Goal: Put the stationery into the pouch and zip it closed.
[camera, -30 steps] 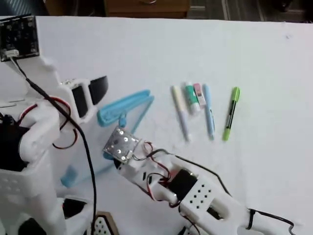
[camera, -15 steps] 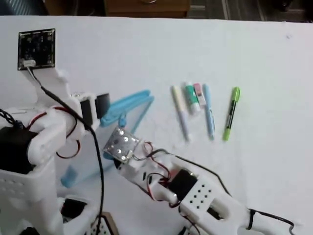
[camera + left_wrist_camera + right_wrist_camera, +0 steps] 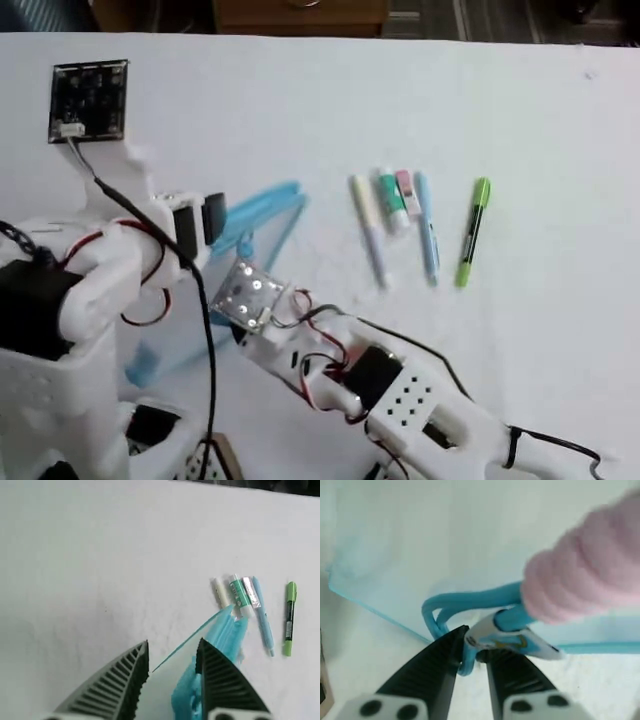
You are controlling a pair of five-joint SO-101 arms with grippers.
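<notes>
The clear pouch (image 3: 262,208) with blue trim lies left of centre on the white table. My left gripper (image 3: 212,220) is at its upper end, open, its fingers either side of the pouch's thin blue edge (image 3: 200,630). My right gripper (image 3: 475,647) is shut on the blue zipper pull (image 3: 505,640) at the pouch's near edge, beside a pink fuzzy charm (image 3: 585,580). To the right of the pouch lie a cream pen (image 3: 368,228), a green tube (image 3: 392,203), a pink item (image 3: 407,190), a blue pen (image 3: 427,228) and a green highlighter (image 3: 470,232).
The right arm's body (image 3: 400,395) and its cable run from the table's front right up to the pouch. The left arm's tower (image 3: 60,330) stands at the front left, with a black board (image 3: 90,100) raised above it.
My left arm has swung right and down onto the pouch's upper end, and the blue trim there has shifted slightly. The right arm has kept still.
</notes>
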